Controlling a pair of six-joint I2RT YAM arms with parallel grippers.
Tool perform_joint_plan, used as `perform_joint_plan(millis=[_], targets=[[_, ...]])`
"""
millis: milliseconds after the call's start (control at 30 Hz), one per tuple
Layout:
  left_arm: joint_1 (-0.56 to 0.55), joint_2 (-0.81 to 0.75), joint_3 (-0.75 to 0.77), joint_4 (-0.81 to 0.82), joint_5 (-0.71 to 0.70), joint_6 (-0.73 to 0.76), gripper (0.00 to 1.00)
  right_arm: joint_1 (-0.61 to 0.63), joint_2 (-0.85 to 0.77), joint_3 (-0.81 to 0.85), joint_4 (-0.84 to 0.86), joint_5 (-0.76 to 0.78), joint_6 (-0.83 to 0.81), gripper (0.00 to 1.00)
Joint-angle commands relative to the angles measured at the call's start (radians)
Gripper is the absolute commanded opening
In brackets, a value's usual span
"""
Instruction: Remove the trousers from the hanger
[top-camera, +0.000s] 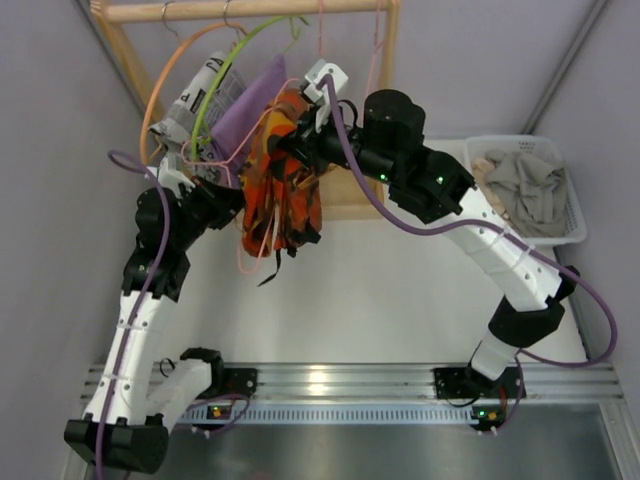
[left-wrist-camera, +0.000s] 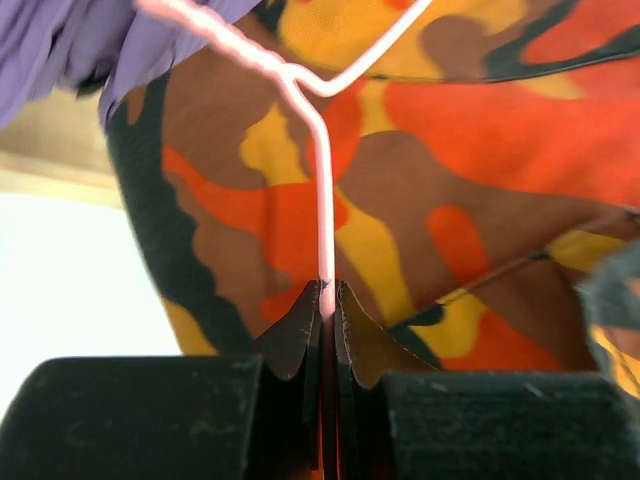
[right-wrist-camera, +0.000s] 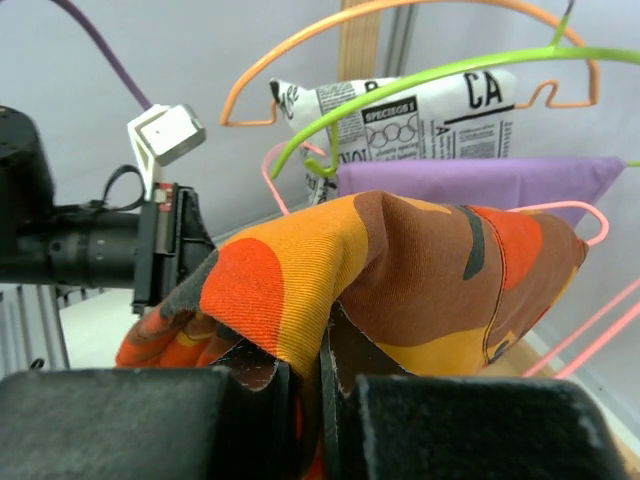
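Two grippers are engaged. The left gripper (left-wrist-camera: 326, 298) is clamped tight on the wire of the pink hanger (left-wrist-camera: 322, 190). The right gripper (right-wrist-camera: 320, 350) is pinched on a fold of the trousers (top-camera: 286, 195), which are draped over that hanger near the rail (top-camera: 200, 12). Risks: the thin wire may slip or twist in the grip, and the fabric may snag the neighbouring hangers (right-wrist-camera: 420, 85) and drag them along.

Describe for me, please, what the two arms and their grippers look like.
The left arm and right arm share white link shells, black joint housings and a trailing purple cable each. Green lights dot the joints. The left gripper and right gripper have black wedge-shaped fingers.
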Motion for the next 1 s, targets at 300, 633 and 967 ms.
perform_joint_plan(millis=[300,633,967], targets=[[0.0,0.029,-0.136,-0.006,0.003,0.062,0.0,-0.043,-0.048,0.214,0.119,-0.069,0.04,0.0],[-0.005,0.043,-0.136,-0.006,0.009,0.069,0.0,-0.042,0.034,0.264,0.171,0.028,0.044,0.0],[-0.021,0.083,-0.289,-0.004,-0.037,0.098,0.0,-0.017,0.073,0.377,0.184,0.074,0.038,0.0]])
